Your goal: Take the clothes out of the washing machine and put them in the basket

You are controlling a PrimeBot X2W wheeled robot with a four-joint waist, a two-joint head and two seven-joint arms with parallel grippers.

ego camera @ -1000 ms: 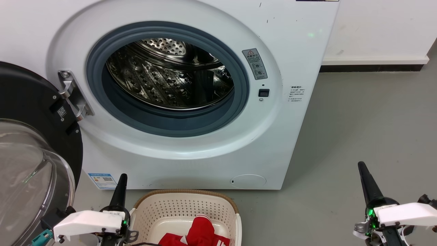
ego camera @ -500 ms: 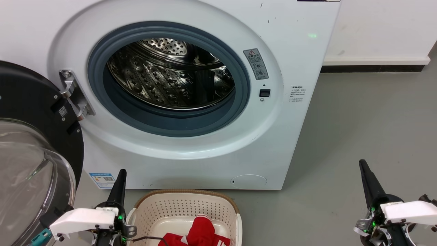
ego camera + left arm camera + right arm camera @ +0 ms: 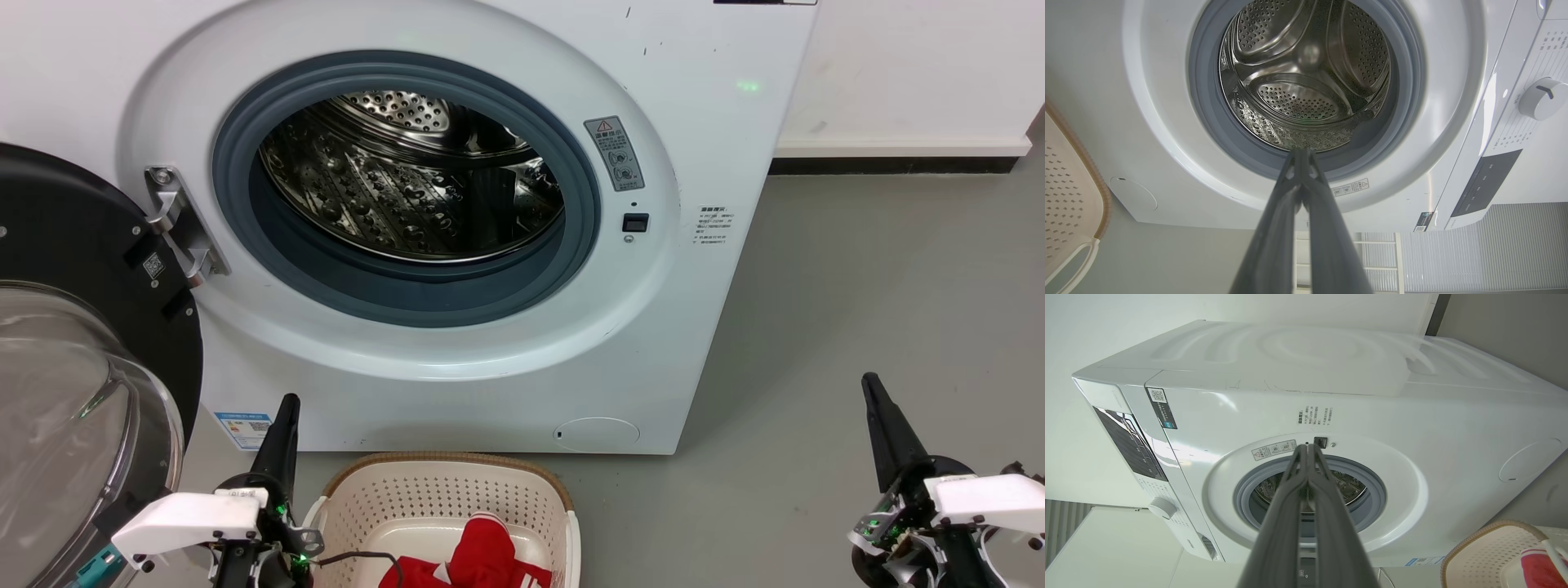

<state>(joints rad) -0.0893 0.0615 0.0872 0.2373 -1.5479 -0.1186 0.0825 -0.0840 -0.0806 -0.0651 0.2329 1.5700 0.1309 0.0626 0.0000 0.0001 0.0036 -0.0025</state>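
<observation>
Grey floor is spreading under everything I'm watching; nearest me, the left pincer is hovering at the lower left, just beside the basket, its two dark fingers pressed together and gripping nothing, and the left wrist view is showing those tips meeting; the right pincer is hanging low at the right, well apart from the basket, fingers likewise closed on nothing; between the arms the basket is standing on the floor just in front of the washing machine, and the clothes, a red garment with white trim, are lying bunched inside it, partly cut off by the bottom edge of the head view; further on, the door is standing swung open to the left, and the grey rubber ring is framing the steel drum, which is showing bare metal wherever I'm able to look; the ring is hiding the drum's lowest front part from the head view, though the left wrist view is looking in there and finding nothing red; I'm judging the task as good as done, the garment being out of the machine and in the basket; what is remaining, as far as I'm able to tell, is parking the arms and perhaps checking the drum once more; beyond the machine a white wall is closing off the room.
</observation>
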